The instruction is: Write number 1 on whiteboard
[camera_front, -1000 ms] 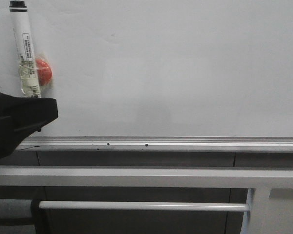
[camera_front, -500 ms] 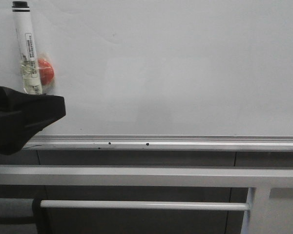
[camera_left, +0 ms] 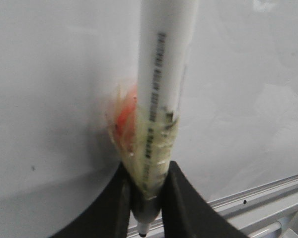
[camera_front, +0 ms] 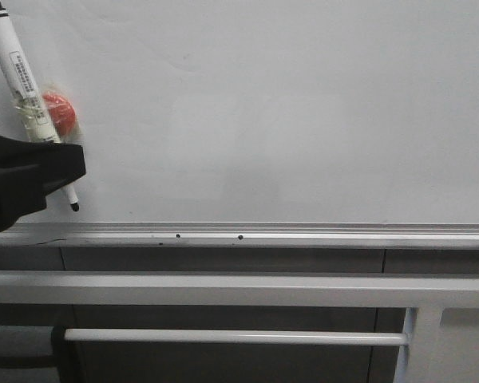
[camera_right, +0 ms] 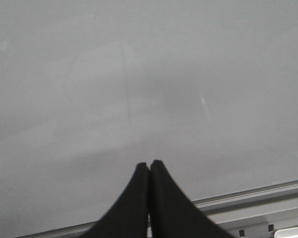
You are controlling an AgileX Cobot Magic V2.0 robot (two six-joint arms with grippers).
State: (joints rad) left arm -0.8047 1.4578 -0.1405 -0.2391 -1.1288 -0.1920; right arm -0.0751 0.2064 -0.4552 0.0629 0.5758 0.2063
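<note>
Whiteboard (camera_front: 287,112): one, a large glossy white-grey panel filling the upper scene in the front view; no black stroke for the number 1 can be made out on it, only faint smudges in the right wrist view. One silver aluminium rail (camera_front: 303,233) runs along its bottom edge, carrying two small dark dots.

Marker pen (camera_front: 24,88): one, white barrel with a black printed label and black end cap, tilted with the cap to the upper left and the dark tip (camera_front: 74,207) low, just above the rail at the far left of the board. Clear, yellowish tape wraps its lower barrel. One red-orange round object (camera_front: 57,112) sits just beside the barrel, against the board.

Left pincer (camera_left: 146,198): one, black, closed around the marker pen's lower barrel, at the left edge of the front view.

Right pincer (camera_right: 149,173): one, black, fingers pressed together with nothing between them, facing the board; seen only in the right wrist view.

Below the rail: one broad grey horizontal bar (camera_front: 223,289) and one thinner pale tube (camera_front: 231,337), with one grey upright (camera_front: 419,343) at the right.
</note>
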